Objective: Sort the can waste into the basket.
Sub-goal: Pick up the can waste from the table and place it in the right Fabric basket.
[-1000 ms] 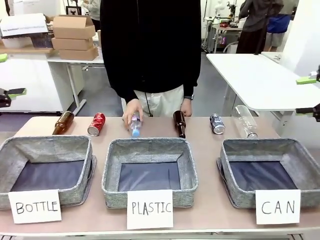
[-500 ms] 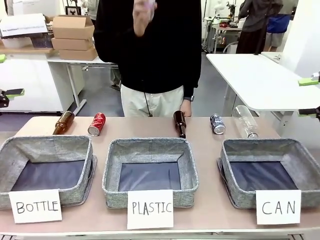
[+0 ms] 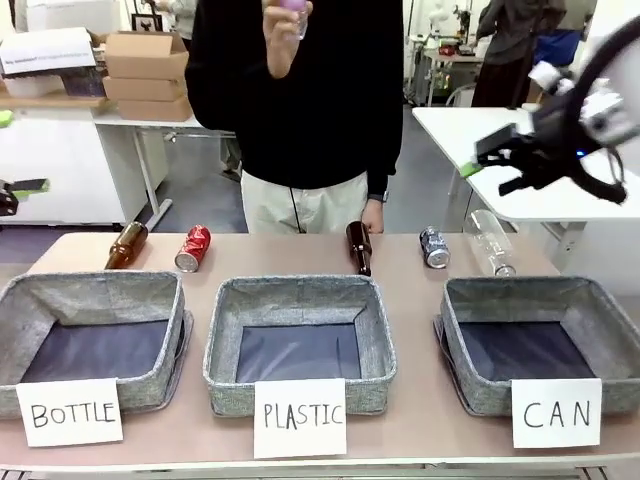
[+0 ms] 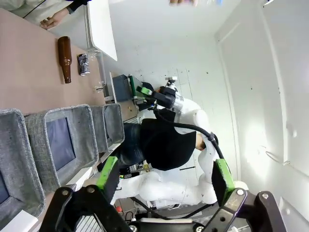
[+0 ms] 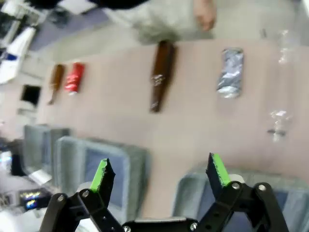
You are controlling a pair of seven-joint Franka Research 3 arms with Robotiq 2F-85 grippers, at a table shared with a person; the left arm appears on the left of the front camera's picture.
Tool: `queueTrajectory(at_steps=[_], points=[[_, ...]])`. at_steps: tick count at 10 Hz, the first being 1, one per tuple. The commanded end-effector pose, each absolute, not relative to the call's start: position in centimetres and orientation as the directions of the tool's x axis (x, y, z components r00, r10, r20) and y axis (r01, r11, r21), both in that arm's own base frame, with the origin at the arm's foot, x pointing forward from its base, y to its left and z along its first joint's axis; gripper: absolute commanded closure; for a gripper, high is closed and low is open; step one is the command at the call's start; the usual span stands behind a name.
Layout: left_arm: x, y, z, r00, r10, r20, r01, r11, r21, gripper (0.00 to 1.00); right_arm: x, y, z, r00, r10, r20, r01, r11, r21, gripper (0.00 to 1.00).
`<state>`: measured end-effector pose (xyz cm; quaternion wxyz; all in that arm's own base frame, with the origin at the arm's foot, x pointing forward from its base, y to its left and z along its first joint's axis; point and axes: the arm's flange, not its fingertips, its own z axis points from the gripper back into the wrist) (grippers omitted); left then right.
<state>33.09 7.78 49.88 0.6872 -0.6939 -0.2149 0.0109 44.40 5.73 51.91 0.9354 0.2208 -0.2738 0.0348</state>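
High over the table's right end, the right gripper gapes empty, grey can well below it; left gripper likewise wide open.

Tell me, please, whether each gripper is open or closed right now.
Left gripper: open, holding nothing.
Right gripper: open, holding nothing.

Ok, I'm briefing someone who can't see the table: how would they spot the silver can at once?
Find the grey basket carded CAN at the right end of the table. Beyond its far left corner the silvery-grey can lies on its side, between a brown bottle and a clear plastic bottle. It is short, metal and dark-printed, unlike both bottles; the red can lies far left.
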Motion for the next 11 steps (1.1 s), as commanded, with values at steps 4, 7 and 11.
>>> queueTrajectory(at_steps=[4,7,11], points=[[33.1,7.8,50.0,0.899,0.314,0.305,0.313,0.026,-0.949,0.0,47.7,4.9,47.6,0.865,-0.07,0.498,-0.076,0.961,0.267,0.0],[33.1,7.8,50.0,0.899,0.314,0.305,0.313,0.026,-0.949,0.0,47.7,2.2,46.3,0.912,-0.133,0.389,0.029,0.965,0.262,0.0],[33.1,7.8,50.0,0.899,0.314,0.305,0.313,0.026,-0.949,0.0,59.8,8.1,44.0,0.952,0.196,0.235,-0.18,0.98,-0.09,0.0]])
